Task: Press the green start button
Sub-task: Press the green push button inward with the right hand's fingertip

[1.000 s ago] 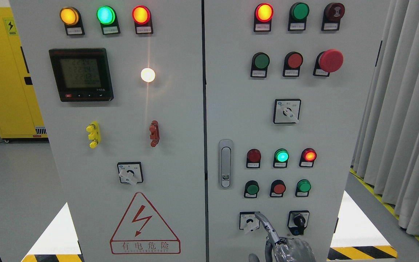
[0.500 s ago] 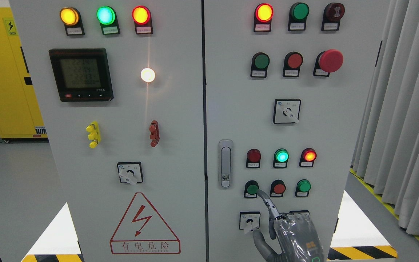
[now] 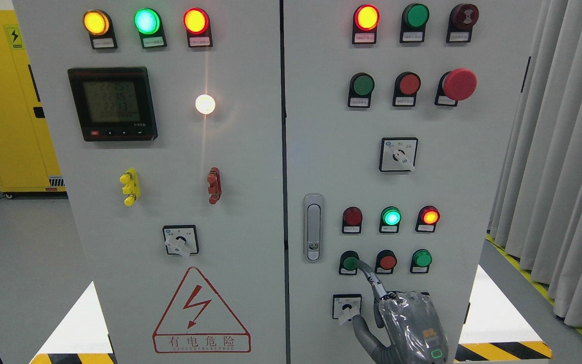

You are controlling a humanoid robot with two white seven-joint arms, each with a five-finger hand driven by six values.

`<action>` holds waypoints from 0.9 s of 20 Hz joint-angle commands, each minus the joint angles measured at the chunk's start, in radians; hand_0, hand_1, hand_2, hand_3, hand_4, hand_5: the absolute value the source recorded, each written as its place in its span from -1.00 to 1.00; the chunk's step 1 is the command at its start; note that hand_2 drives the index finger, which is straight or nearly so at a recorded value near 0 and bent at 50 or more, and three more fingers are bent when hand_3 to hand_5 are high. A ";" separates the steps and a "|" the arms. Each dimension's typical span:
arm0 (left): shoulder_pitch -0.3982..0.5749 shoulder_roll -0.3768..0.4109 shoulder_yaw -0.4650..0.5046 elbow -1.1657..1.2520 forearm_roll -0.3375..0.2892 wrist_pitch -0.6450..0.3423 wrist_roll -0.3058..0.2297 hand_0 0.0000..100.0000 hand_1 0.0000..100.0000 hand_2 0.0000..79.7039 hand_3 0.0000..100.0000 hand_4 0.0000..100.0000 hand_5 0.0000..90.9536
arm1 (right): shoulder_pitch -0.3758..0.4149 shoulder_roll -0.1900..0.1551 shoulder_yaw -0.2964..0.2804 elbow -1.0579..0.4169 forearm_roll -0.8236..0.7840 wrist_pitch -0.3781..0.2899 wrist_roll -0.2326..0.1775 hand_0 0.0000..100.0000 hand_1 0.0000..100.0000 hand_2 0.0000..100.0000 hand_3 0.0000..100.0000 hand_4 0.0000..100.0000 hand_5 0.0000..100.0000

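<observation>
The green button (image 3: 349,263) is the left one of a row of three low on the right cabinet door (image 3: 447,177). My right hand (image 3: 407,323), wrapped in clear plastic, comes up from the bottom edge right of the middle. Its index finger (image 3: 369,278) is stretched out, and the tip touches the lower right edge of the green button. The other fingers are curled and hold nothing. My left arm is out of view.
A red button (image 3: 387,262) and a second green button (image 3: 422,258) sit right of the fingertip. Two rotary switches (image 3: 346,306) sit just below, one hidden behind my hand. A door handle (image 3: 313,227) is to the left, and a grey curtain (image 3: 564,177) hangs at the right.
My right hand rose from the bottom edge, and its index fingertip went from beside the lower rotary switch up to the green button. In the last half second it barely moved.
</observation>
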 commanded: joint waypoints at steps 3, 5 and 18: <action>0.000 0.000 0.000 0.000 0.000 0.000 -0.001 -0.76 0.11 -1.00 -1.00 -1.00 -1.00 | -0.012 0.008 0.003 0.042 0.001 0.003 -0.001 0.00 0.73 -1.00 0.87 1.00 1.00; 0.000 0.000 0.000 0.000 0.000 0.000 -0.001 -0.76 0.11 -1.00 -1.00 -1.00 -1.00 | -0.012 0.008 0.004 0.042 0.001 0.003 -0.001 0.01 0.73 -1.00 0.88 1.00 1.00; 0.000 0.000 0.000 0.000 0.000 0.000 -0.001 -0.76 0.11 -1.00 -1.00 -1.00 -1.00 | -0.014 0.008 0.023 0.050 0.001 0.011 -0.001 0.01 0.72 -1.00 0.88 1.00 1.00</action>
